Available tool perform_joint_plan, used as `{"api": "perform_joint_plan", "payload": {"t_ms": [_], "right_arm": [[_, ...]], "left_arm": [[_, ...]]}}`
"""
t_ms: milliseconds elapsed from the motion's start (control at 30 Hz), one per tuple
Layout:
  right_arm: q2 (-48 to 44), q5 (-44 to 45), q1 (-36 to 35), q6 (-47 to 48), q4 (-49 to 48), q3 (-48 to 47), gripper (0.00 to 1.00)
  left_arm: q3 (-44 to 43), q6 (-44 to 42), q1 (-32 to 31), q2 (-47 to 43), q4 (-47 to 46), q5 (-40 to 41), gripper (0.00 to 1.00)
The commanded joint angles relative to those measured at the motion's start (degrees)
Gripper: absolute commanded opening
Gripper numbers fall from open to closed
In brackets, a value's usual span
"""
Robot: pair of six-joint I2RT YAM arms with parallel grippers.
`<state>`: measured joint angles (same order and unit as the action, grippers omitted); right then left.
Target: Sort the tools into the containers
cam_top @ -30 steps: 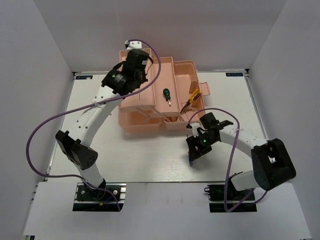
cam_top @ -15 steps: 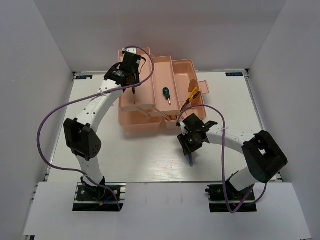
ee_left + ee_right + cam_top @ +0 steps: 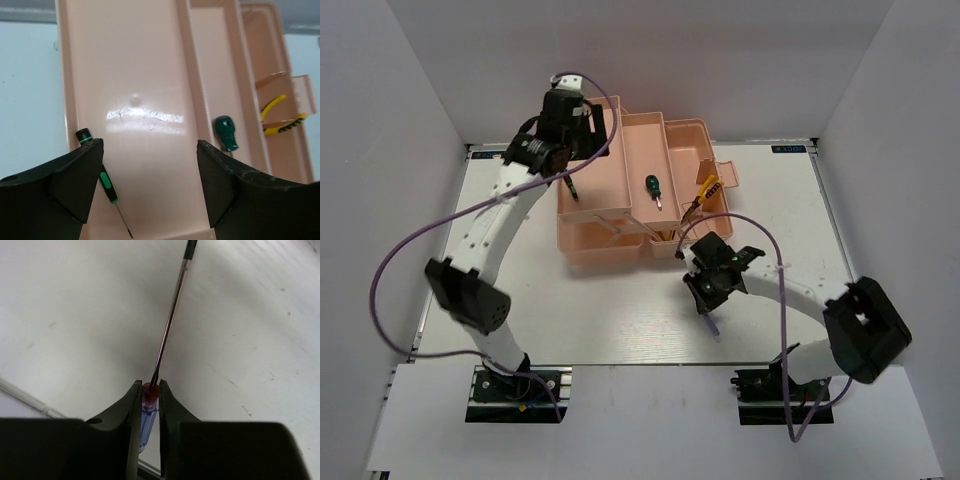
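Nearest us, the right end effector (image 3: 148, 390) is clamped on the blue screwdriver (image 3: 169, 327) over the counter (image 3: 75, 300). Farther back, the left end effector (image 3: 149, 167) is spread apart above the toolbox (image 3: 145, 75); we see the dark-green screwdriver (image 3: 106, 182) in its wide tray, beside one finger.

A white table (image 3: 620, 320) sitting boxed in on three sides.
Its surface is catching soft light and showing a few small dark scuffs (image 3: 281, 289) in the right wrist view. A left wall (image 3: 410, 80), a back wall (image 3: 740, 60) and a right wall (image 3: 905, 90), all plain white, are closing it in. A small label (image 3: 488, 154) is sitting at the far left corner and a second label (image 3: 790, 148) at the far right, their print too small to read. A pale board (image 3: 650, 420) is running along the near edge.
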<state>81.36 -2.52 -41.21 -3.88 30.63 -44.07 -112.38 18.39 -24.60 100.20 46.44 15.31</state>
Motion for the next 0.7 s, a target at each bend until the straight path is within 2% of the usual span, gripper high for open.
{"api": "perform_joint_plan", "payload": {"t_ms": [0,33,100,133,233,333,433,500,533,567,633,667], "right_arm": [[-8.4,-11.5,0.7,8.7,4.1,-2.9,0.00],[-13.7,-13.1,1.2,10.0,4.6,-4.2,0.00],[-17.4,-18.6,2.0,13.4,3.4,-6.5,0.00],[-22.4,-19.4,2.2,15.3,-0.4,-7.7,0.00],[-23.7,-18.7,2.3,17.0,-5.0,-13.9,0.00],[-14.8,-13.2,3.4,13.3,-8.9,-23.1,0.00],[-7.1,-14.0,3.5,8.5,-18.8,-29.5,0.00],[-1.0,-14.3,3.4,4.8,-22.7,-35.7,0.00],[1.5,-15.1,3.7,1.5,-23.2,-43.8,0.00],[8.7,-15.4,3.3,0.5,-23.3,-46.8,0.00],[13.0,-15.8,3.3,-2.3,-24.0,-52.0,0.00],[17.6,-16.8,3.2,-3.7,-23.9,-60.4,0.00]], "left_arm": [[5.4,-0.1,0.1,-13.3,-2.1,-2.2,0.85],[11.7,-0.1,0.1,-19.0,-2.9,-2.2,0.87],[17.6,1.8,0.1,-24.5,-2.9,-1.2,0.87],[23.1,2.8,0.1,-27.0,-2.1,0.6,0.87],[33.8,8.5,0.1,-36.5,0.8,4.8,0.88],[41.0,16.7,0.6,-42.8,4.3,8.0,0.89],[46.3,24.0,1.1,-46.5,5.9,8.6,0.89],[49.2,26.6,1.7,-48.0,5.3,6.4,0.89],[52.1,28.3,1.7,-48.6,4.7,5.4,0.89],[53.6,29.5,2.3,-49.7,4.7,4.1,0.89],[58.6,31.5,2.3,-51.1,3.1,-0.2,0.87],[60.4,31.5,2.3,-51.9,1.7,-1.6,0.87]]}}
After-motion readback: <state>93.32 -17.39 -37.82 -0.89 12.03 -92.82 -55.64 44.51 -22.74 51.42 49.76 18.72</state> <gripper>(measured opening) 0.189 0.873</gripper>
